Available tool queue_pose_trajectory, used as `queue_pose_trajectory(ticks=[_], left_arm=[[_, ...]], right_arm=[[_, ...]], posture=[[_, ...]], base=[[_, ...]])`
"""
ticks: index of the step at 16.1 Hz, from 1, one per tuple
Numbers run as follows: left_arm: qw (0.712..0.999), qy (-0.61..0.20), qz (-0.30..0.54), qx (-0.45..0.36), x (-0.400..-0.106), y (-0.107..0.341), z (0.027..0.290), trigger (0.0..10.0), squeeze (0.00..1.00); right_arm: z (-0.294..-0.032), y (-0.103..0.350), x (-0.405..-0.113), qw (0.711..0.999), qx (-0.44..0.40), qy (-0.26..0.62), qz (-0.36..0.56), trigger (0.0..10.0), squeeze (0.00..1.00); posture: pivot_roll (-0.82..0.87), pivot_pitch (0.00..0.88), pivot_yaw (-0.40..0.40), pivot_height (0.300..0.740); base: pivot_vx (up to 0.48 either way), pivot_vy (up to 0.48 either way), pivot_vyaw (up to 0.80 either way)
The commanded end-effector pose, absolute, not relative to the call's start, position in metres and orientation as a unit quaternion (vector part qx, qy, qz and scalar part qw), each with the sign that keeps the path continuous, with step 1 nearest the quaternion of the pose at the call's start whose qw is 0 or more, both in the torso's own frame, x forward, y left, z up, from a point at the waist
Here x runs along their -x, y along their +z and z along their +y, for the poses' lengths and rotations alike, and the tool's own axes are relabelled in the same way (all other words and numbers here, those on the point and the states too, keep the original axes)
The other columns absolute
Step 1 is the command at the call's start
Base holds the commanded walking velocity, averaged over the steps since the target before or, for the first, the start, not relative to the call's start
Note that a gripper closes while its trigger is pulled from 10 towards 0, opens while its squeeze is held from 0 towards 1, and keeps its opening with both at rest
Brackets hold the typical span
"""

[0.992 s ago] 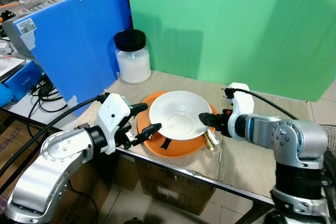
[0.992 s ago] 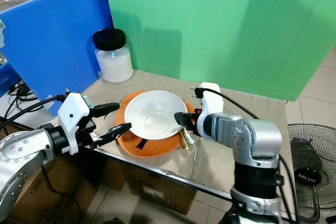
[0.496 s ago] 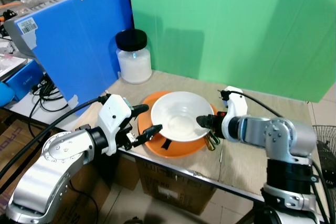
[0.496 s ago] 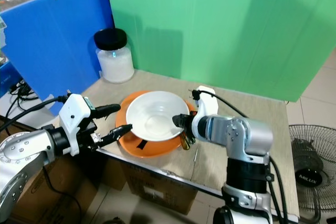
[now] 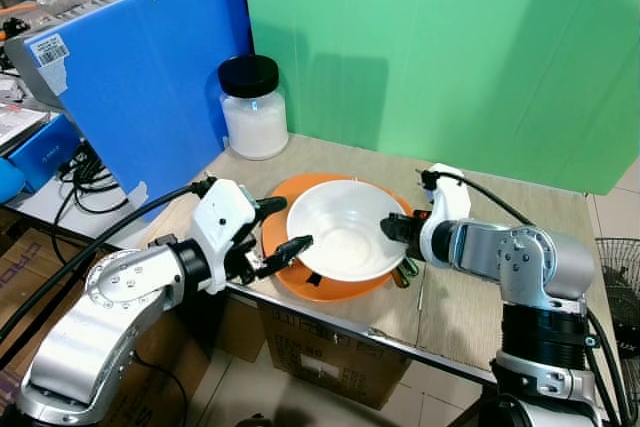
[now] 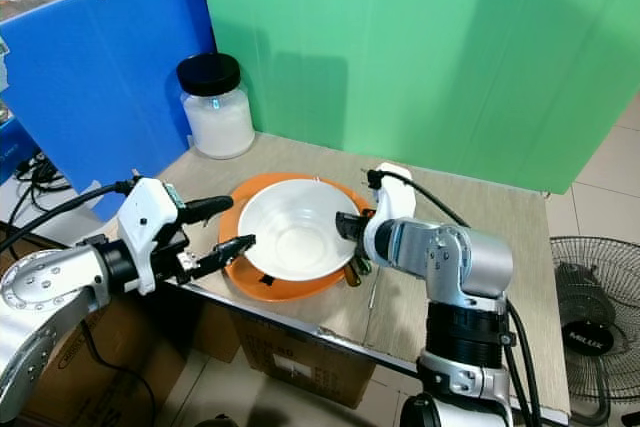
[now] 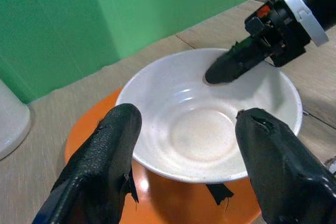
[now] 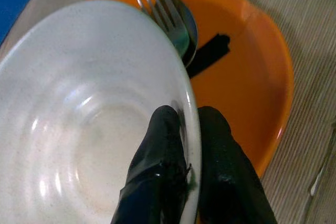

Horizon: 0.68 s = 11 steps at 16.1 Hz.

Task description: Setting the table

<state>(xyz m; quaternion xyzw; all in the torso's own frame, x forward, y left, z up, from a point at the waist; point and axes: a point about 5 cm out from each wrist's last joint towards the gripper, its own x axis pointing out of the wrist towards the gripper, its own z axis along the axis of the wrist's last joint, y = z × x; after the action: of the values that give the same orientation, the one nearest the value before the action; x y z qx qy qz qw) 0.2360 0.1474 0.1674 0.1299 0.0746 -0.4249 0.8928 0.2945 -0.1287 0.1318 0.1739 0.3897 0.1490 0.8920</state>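
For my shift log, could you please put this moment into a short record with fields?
surface: table with tan covering
plate: orange plate, black tape marks on it
bowl: white bowl over the plate
right gripper: pinching the bowl's rim, one finger inside, one outside
left gripper: open, beside the bowl's near-left edge
cutlery: fork and spoon on the plate, partly under the bowl
jar: black-lidded jar at back left

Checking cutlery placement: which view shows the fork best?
The right wrist view: the fork lies on the orange plate, its tines clear beside the white bowl. The eye views show a gold handle under the bowl rim.
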Motion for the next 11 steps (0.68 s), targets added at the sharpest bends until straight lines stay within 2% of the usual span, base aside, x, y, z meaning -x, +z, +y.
queue_pose_trajectory(ticks=[1,6,8,10,11], left_arm=[[0.894,-0.419,0.073,-0.141,-0.235,0.169,0.150,10.0,0.00],[0.895,-0.416,0.071,-0.145,-0.238,0.171,0.152,10.0,0.00],[0.897,-0.413,0.068,-0.144,-0.237,0.173,0.154,10.0,0.00],[0.898,-0.413,0.065,-0.139,-0.237,0.175,0.153,10.0,0.00],[0.898,-0.414,0.063,-0.136,-0.236,0.175,0.152,10.0,0.00]], right_arm=[[-0.128,0.138,-0.299,0.897,-0.177,0.152,0.375,0.0,0.00],[-0.127,0.151,-0.301,0.904,-0.201,0.173,0.336,0.0,0.00],[-0.135,0.175,-0.307,0.924,-0.218,0.160,0.270,0.0,0.00],[-0.141,0.199,-0.309,0.947,-0.199,0.150,0.204,0.0,0.00],[-0.144,0.218,-0.308,0.964,-0.175,0.159,0.121,0.0,0.00]], posture=[[0.12,0.000,0.015,0.740],[0.12,0.000,0.027,0.740],[0.12,0.000,0.035,0.740],[0.11,0.000,0.041,0.740],[0.11,0.000,0.042,0.740]], base=[[0.000,0.000,0.00],[0.000,0.000,0.00],[0.000,0.000,0.00],[0.000,0.000,0.00],[0.000,0.000,0.00]])
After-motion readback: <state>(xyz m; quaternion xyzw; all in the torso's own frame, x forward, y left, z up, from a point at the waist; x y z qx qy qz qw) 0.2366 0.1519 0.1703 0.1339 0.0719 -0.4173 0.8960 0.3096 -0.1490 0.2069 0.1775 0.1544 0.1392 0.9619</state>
